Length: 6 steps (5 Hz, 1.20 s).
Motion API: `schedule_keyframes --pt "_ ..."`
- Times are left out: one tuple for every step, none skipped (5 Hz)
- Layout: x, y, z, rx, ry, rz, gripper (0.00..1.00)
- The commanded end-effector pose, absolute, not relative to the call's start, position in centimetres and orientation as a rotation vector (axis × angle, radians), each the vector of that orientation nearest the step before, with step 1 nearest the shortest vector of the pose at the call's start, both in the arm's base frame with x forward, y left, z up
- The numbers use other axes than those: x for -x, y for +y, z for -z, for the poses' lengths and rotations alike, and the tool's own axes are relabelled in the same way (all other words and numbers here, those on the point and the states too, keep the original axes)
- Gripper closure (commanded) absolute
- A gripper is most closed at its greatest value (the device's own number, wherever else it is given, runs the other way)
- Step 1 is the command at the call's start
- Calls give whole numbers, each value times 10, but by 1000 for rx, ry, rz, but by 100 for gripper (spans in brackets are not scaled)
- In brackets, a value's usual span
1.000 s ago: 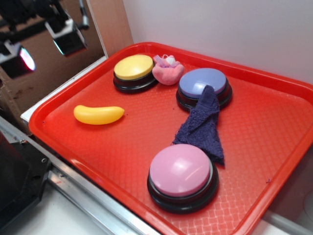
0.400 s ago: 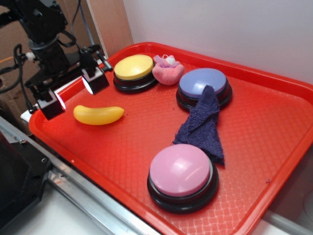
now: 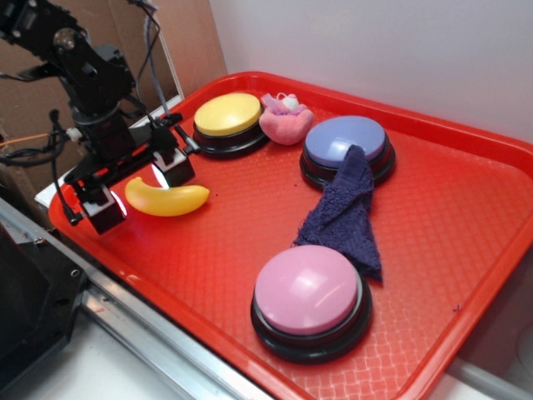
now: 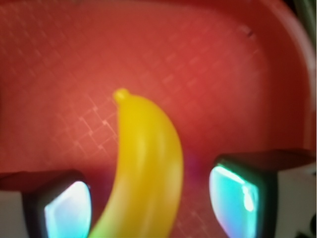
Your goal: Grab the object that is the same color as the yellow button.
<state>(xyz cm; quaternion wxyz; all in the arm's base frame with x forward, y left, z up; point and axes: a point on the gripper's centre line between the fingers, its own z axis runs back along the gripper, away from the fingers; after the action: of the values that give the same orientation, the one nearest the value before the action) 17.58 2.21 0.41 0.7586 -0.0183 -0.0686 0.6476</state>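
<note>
The object, a small glossy yellow toy banana (image 3: 169, 199) (image 4: 144, 163), lies on the red tray (image 3: 250, 208) near its left corner. My gripper (image 3: 140, 189) (image 4: 148, 203) is low over the banana's left end, open, with one finger on each side of it and a gap to both. The fingertips (image 4: 67, 208) show at the bottom corners of the wrist view with the banana running up between them. The yellow button (image 3: 228, 115), domed with a black base, stands at the tray's back left, beyond the banana.
A pink plush toy (image 3: 286, 121) sits beside the yellow button. A lavender-blue button (image 3: 346, 142) has a dark blue cloth (image 3: 344, 212) draped from it toward a pink button (image 3: 308, 292) at the front. The tray's raised rim (image 3: 62, 221) lies just left of the gripper.
The gripper came down from above the tray's left edge and moved to the right, and its open fingers now straddle the banana's left end. The banana has barely shifted.
</note>
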Motion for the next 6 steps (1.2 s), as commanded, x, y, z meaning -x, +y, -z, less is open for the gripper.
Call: schedule_keyframes --pt "-174 31 -10 65 -207 -1434 100" --pt "-178 34 -32 28 -223 -1293 100" --pt "-189 27 -75 7 -189 -1040 100" --pt "-197 15 -108 36 -138 -794 100" --pt "-198 4 -141 79 -159 -676 100" --pt "-198 -10 -178 120 -174 -541 100"
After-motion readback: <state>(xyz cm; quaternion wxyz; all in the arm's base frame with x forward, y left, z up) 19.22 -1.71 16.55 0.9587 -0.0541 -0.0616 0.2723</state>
